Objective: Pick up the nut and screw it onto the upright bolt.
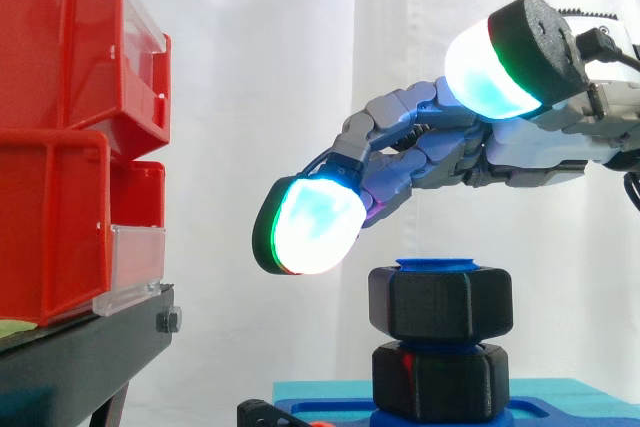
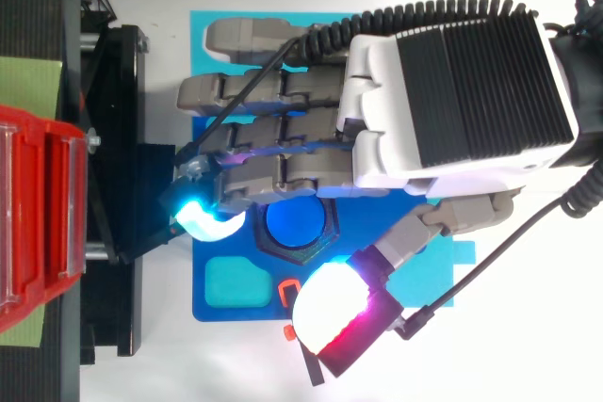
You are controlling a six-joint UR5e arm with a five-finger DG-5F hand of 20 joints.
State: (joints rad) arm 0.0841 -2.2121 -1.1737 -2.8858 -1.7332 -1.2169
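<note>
A black nut (image 1: 440, 302) sits on the upright blue bolt (image 2: 294, 223), near its top, with the bolt's end (image 1: 440, 265) just showing above it. A second black nut (image 1: 440, 381) sits lower on the same bolt, against the blue base (image 1: 570, 409). My hand (image 2: 452, 91) hovers over the bolt and is open, holding nothing. Its fingers reach out to the left with a glowing fingertip (image 1: 310, 227) a little above and left of the upper nut. The thumb pad (image 2: 330, 313) is spread wide, clear of the nut.
Stacked red bins (image 1: 60, 137) on a black stand (image 1: 90, 347) fill the left, close to the fingertips. The blue base has a teal recess (image 2: 231, 281) and a small red marking (image 2: 289, 287) beside the bolt.
</note>
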